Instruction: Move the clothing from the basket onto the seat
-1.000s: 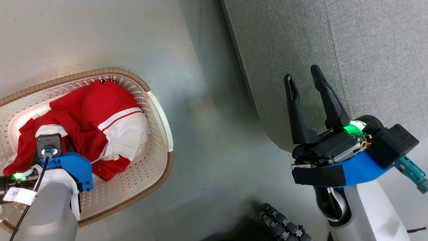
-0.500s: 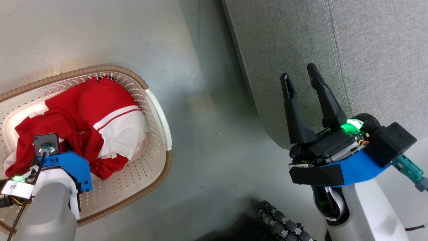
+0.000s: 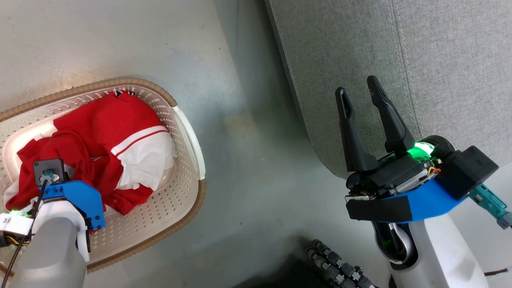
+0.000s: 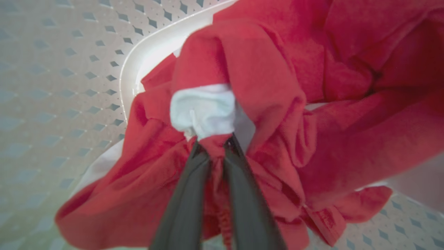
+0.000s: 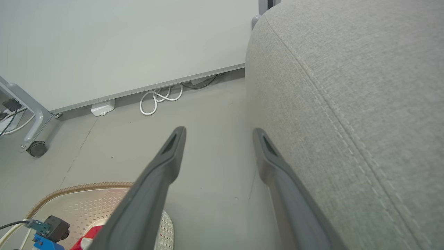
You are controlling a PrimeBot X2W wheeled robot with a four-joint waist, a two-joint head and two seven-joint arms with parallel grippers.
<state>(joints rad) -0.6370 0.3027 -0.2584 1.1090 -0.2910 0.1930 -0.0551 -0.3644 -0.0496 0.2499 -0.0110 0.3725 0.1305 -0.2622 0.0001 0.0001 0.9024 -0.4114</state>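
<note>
Evidently the left gripper [image 4: 212, 142] clamps a clothing [image 4: 312, 104] fold between its jaws, lower centre frame; right gripper [image 3: 357, 85] jaws stand apart.

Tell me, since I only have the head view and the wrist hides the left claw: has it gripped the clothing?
Observer: Yes. The left wrist view shows the left claw shut on a red fold of the clothing, just below a white patch.
Operator: Is that fold clear of the rest?
Observer: No. More red fabric bunches on both sides of the claw, with the basket and its holed wall behind.
</note>
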